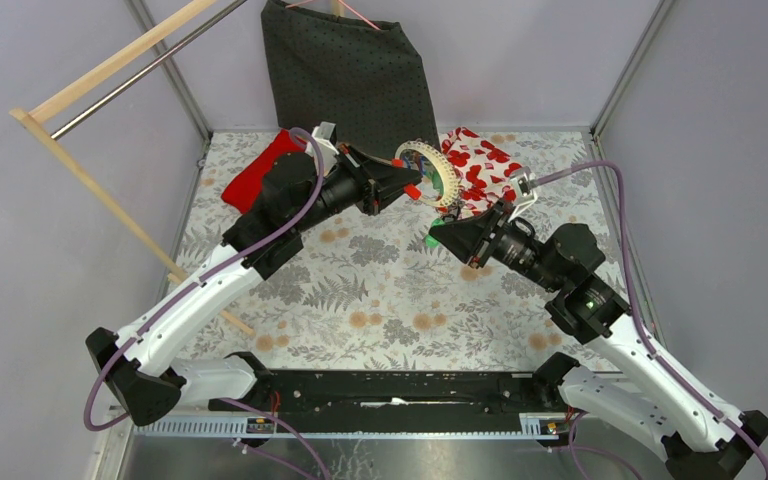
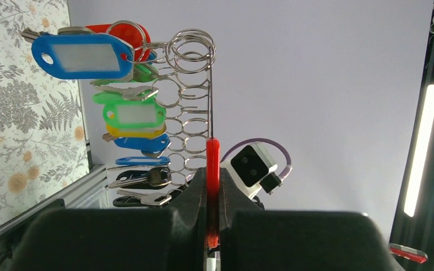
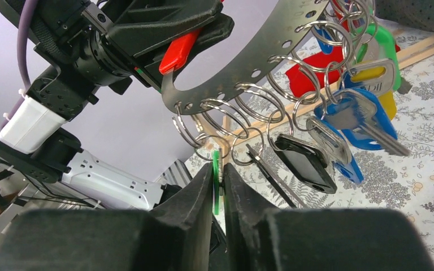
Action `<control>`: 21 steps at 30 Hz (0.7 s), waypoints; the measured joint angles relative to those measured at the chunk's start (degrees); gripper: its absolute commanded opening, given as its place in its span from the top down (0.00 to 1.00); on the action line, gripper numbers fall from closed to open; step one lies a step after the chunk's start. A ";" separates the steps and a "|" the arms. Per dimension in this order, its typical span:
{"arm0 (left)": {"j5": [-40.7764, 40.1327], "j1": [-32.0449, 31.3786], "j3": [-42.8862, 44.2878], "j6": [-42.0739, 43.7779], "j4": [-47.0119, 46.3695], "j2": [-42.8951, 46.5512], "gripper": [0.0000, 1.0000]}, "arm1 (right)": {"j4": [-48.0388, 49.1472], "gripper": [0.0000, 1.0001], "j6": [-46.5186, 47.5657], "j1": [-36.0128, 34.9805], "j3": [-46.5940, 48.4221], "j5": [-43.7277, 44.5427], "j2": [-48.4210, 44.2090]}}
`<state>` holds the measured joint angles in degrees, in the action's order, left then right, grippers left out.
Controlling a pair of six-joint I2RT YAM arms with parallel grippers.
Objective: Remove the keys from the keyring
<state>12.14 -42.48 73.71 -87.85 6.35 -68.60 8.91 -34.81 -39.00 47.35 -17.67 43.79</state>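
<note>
The keyring (image 1: 430,172) is a pale metal ring with a red section, held up in the air above the table's far middle. My left gripper (image 1: 408,187) is shut on the red section (image 2: 213,164), with the ring edge-on above it (image 2: 210,84). Keys hang from small wire loops: a blue tag (image 2: 79,56), a green tag (image 2: 130,113), metal keys (image 2: 141,179). My right gripper (image 1: 438,238) sits just below the ring, shut on a thin green tag (image 3: 216,175) that hangs from one loop. The right wrist view shows the perforated ring band (image 3: 248,62) and blue (image 3: 353,121) and black (image 3: 305,164) keys.
A dark dotted cloth (image 1: 350,70) hangs at the back. A red-and-white patterned cloth (image 1: 480,165) and a red cloth (image 1: 255,170) lie at the far edge of the floral table cover (image 1: 380,290). A wooden rack (image 1: 110,200) leans along the left side.
</note>
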 measured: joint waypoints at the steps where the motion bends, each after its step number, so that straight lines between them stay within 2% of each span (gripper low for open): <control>1: 0.00 0.00 0.00 0.24 0.00 0.00 1.00 | -0.02 0.86 -0.04 0.00 0.00 0.00 -0.11; 11: -0.46 0.00 0.00 5.84 0.07 0.00 1.00 | -1.14 0.97 -0.26 0.00 0.07 -0.46 -1.79; 21: -1.03 -0.07 0.98 16.65 1.33 -0.02 1.00 | -8.98 1.00 0.50 0.00 3.85 -2.16 0.31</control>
<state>11.11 -42.54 74.70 -71.20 7.68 -68.62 -0.08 -34.30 -39.00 51.20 -19.84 44.10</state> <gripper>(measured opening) 0.043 0.114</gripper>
